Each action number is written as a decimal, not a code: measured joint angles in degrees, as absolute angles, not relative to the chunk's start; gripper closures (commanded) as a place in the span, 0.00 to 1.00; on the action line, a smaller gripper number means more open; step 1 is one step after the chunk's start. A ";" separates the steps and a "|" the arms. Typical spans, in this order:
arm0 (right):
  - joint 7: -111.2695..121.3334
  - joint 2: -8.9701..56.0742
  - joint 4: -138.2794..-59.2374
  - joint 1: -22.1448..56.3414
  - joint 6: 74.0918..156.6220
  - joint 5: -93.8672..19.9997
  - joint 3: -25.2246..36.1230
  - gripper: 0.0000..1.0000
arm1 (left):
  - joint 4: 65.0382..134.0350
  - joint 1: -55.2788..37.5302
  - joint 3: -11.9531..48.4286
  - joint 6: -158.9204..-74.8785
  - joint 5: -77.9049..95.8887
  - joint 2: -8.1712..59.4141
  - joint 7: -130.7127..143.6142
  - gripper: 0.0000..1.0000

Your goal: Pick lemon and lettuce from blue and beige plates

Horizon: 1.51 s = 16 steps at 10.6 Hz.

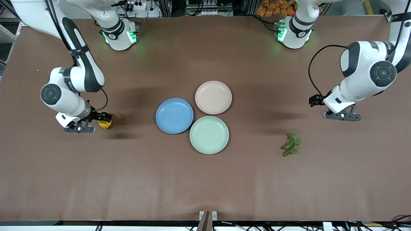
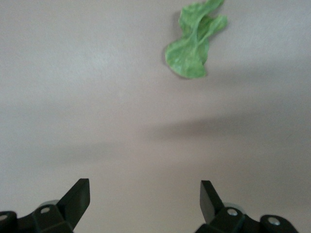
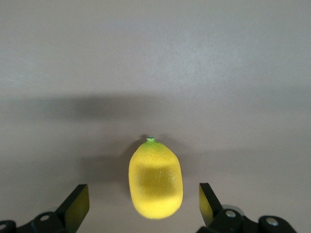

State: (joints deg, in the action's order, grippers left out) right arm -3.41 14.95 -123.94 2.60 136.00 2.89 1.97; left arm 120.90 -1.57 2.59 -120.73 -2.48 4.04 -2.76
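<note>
The lemon lies on the brown table toward the right arm's end, off the plates. My right gripper hangs open just over it, with a gap between the fruit and each finger. The lettuce lies on the table toward the left arm's end, nearer the front camera than the plates. My left gripper is open over bare table beside the leaf, holding nothing. The blue plate and the beige plate sit at mid-table with nothing on them.
A pale green plate touches the blue and beige ones on the side nearer the front camera, with nothing on it. The brown table top stretches wide toward the front edge. Both arm bases stand along the back edge.
</note>
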 measured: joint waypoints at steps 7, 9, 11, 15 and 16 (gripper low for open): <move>-2.73 10.11 -102.55 3.25 105.74 1.27 1.95 0.00 | 106.01 1.45 8.33 -120.72 -2.37 2.99 -2.18 0.00; -1.87 8.98 -98.55 3.27 102.06 1.27 2.60 0.00 | 101.91 0.97 8.61 -115.15 -2.33 2.26 -2.08 0.00; 0.01 7.89 -95.95 3.26 100.05 1.27 3.87 0.00 | 96.54 0.90 8.67 -106.12 -2.20 1.25 -2.08 0.00; 0.23 5.93 -87.01 3.26 90.64 1.25 4.98 0.00 | 91.53 0.88 8.76 -96.49 -1.33 -0.29 -2.08 0.00; 0.20 5.51 -86.00 3.26 90.32 1.25 4.98 0.00 | 90.83 0.88 8.75 -95.22 -0.30 -0.53 -2.08 0.00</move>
State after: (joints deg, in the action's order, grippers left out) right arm 0.20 5.51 -86.00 3.26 90.32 1.25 4.98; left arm 90.83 0.88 8.75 -95.22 -0.30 -0.53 -2.08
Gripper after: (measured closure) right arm 0.000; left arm 0.000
